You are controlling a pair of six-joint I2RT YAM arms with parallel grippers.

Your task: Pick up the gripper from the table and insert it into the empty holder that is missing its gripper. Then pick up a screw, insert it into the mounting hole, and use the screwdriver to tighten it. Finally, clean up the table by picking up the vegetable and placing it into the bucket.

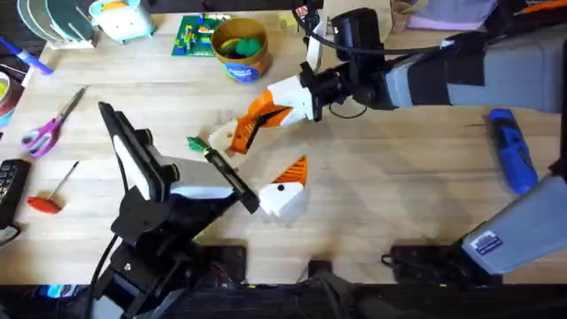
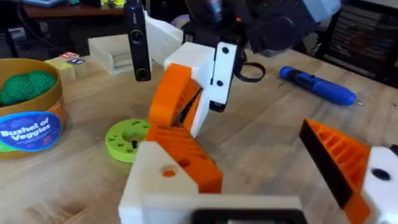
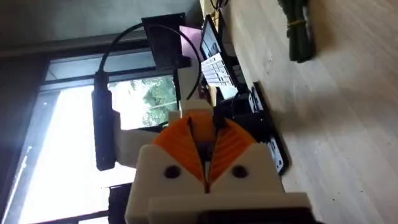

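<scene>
arm base (image 1: 146,239), plank table (image 1: 390,168), window (image 3: 68,130)

The chunky blue screwdriver (image 1: 512,149) lies flat on the right of the surface (image 1: 399,177). The yellow-orange bucket (image 1: 244,67) stands upright far back. The green vegetable (image 1: 196,143) lies left of centre.

The table (image 1: 399,159) is pale wood with plank grain, and on it lie a bright blue screwdriver (image 1: 512,151) and a yellow-orange bucket (image 1: 241,44) with a blue label lettered in white. Near the bucket lies the green vegetable (image 1: 196,143) with its yellowish band. The gripper (image 1: 285,188) is white with an orange ribbed face, the holder (image 1: 232,181) black, and the disc (image 2: 128,139) lime green.
</scene>
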